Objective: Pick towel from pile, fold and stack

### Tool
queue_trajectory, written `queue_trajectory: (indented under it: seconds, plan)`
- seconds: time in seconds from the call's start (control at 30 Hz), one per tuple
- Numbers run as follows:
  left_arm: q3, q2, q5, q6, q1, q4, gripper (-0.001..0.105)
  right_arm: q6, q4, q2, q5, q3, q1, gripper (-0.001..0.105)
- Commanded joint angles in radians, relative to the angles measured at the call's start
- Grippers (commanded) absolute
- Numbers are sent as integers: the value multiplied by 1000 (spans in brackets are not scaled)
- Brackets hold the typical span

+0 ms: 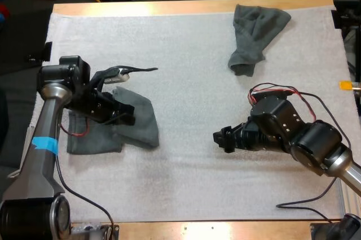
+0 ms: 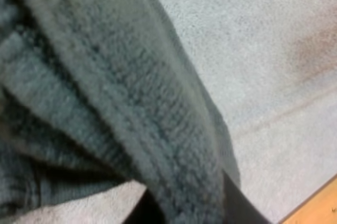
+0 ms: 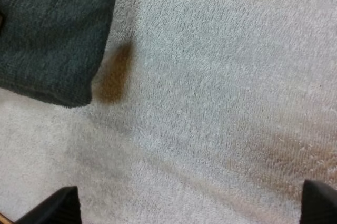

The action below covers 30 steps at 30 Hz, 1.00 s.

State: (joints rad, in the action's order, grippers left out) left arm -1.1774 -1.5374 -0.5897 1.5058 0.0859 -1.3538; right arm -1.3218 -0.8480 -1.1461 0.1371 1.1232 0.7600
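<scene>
While my left hand (image 1: 127, 117) pinches the half-folded towel (image 1: 144, 130), my right hand (image 1: 221, 138) — spread wide, empty — hovers apart from it.

No legible text, label, brand mark, number or sign is present. Surfaces checked: flat towel (image 1: 138, 124), crumpled towel (image 1: 256, 31), white mat (image 1: 192, 161), table (image 1: 169, 7). The blue tape band (image 1: 44, 145) on the left arm (image 1: 39, 166) is unmarked.
</scene>
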Motion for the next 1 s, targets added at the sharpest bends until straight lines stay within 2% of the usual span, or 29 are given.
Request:
queue_trajectory:
  seconds: [0.0, 0.17, 0.33, 0.53, 0.6, 0.77, 0.97]
  plan:
    - [-11, 13, 30, -13, 5, -15, 0, -10, -8, 7, -5, 3, 1, 79]
    - [-11, 13, 62, -15, 32, -15, 0, -10, -8, 7, -5, 3, 1, 79]
    - [-55, 13, 68, -15, 71, -31, 0, -10, -3, 7, 18, 3, 1, 79]
    - [-134, 13, 148, -15, 110, -80, 0, 3, 68, 7, 138, 3, 1, 79]
    - [-151, 13, 205, -15, 110, -94, 0, 27, 105, 7, 178, 3, 1, 79]
    - [-152, 13, 219, -23, 111, -97, 0, 53, 138, 7, 224, 3, 1, 79]
    - [-152, 13, 228, -39, 111, -97, 0, 64, 142, 7, 226, 3, 1, 79]
